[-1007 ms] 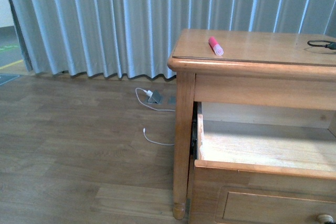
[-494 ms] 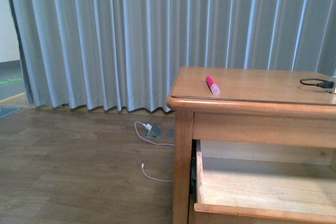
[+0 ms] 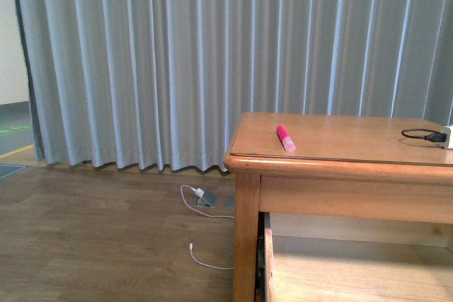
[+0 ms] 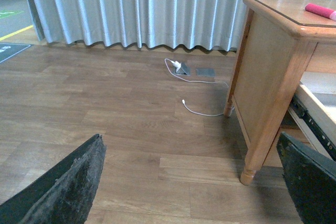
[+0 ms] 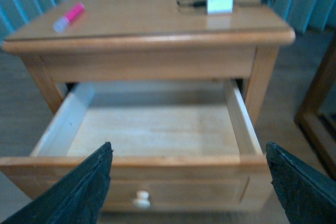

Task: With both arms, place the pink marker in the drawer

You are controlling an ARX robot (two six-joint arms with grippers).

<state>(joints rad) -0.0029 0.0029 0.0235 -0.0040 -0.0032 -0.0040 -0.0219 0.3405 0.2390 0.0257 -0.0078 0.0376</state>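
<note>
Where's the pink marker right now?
In the front view the pink marker lies flat on the chest top, toward its left front corner, far left of the white adapter and above the open drawer.

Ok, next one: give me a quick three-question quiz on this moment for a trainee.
1. True or false: the pink marker lies inside the drawer.
2. The drawer is: A) shut; B) pulled open, with nothing showing inside; C) open with a cable in it.
3. In what state are the left hand and the right hand?

Key:
1. False: it lies on the chest top.
2. B.
3. Both open, holding nothing.
</note>
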